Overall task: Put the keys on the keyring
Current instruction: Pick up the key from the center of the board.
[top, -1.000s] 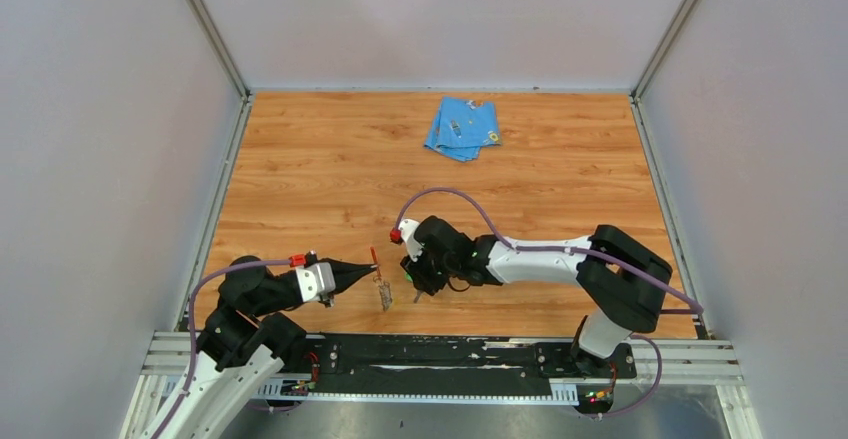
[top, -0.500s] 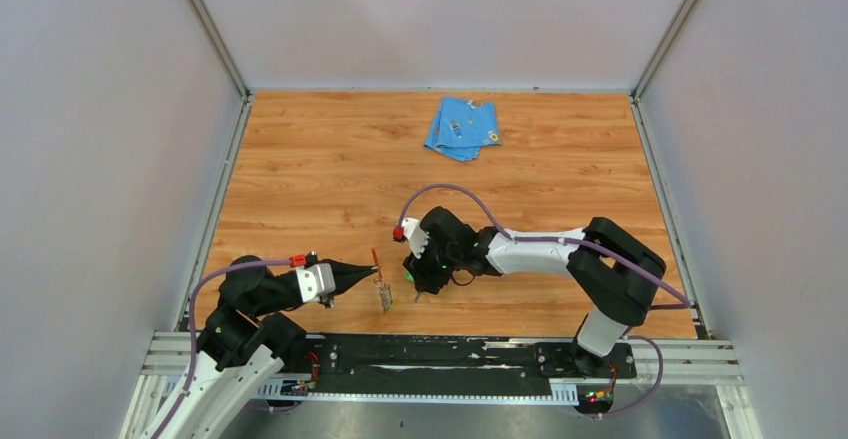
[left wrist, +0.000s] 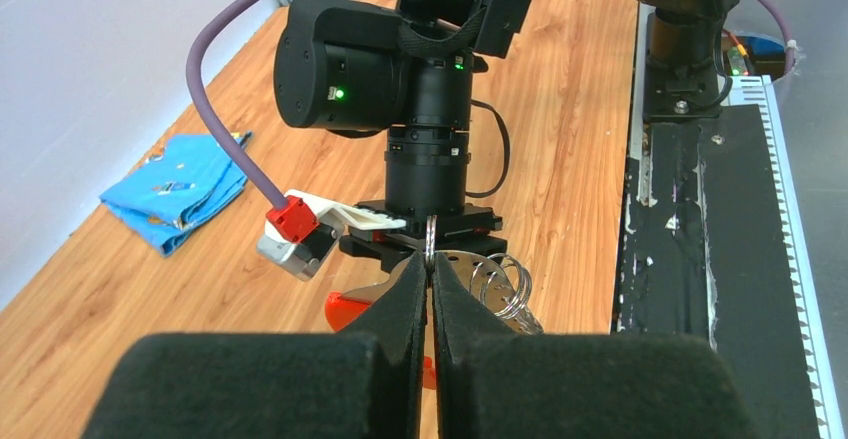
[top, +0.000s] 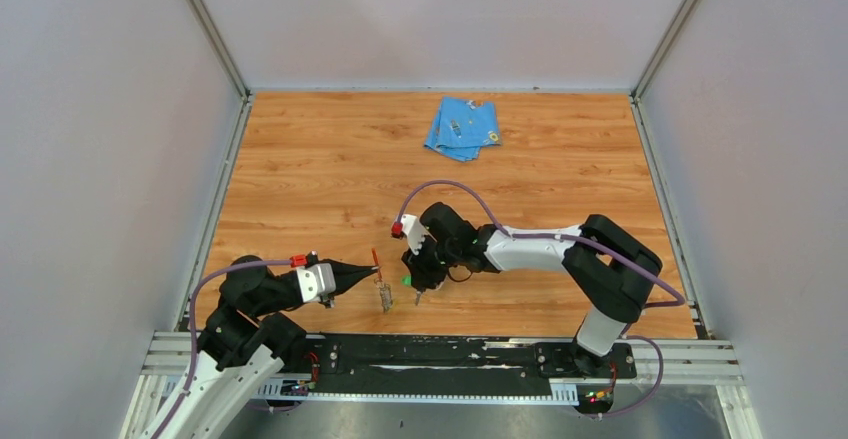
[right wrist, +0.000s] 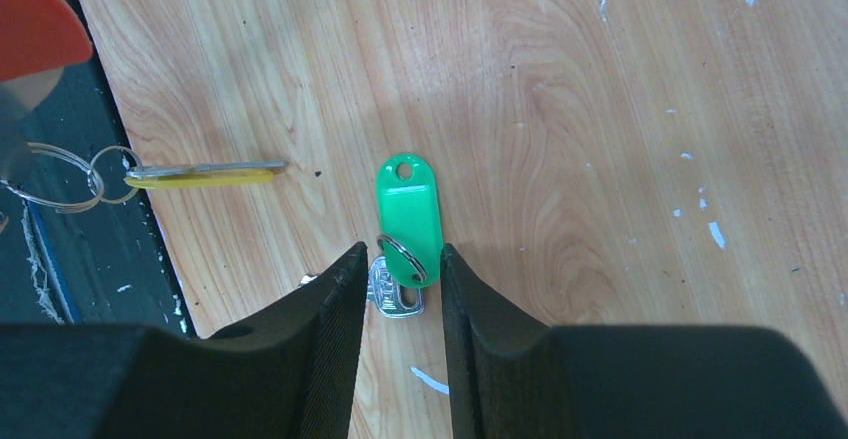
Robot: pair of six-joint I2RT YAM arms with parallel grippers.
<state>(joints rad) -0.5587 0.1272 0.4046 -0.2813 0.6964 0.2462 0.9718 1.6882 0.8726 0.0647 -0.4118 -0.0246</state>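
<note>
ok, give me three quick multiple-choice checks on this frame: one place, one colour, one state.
1. Where is the blue cloth?
A. by the arm bases
B. far side of the table
C. under the right arm

2. Tag colour on the key at the right pincer?
A. green
B. white
C. black

3. Left pincer?
A. wide open
B. shut on the keyring
C. out of view

Key:
1 B, the cloth lies near the far wall.
2 A, the green tag lies just ahead of its fingertips.
3 B, its fingers pinch a metal ring.
</note>
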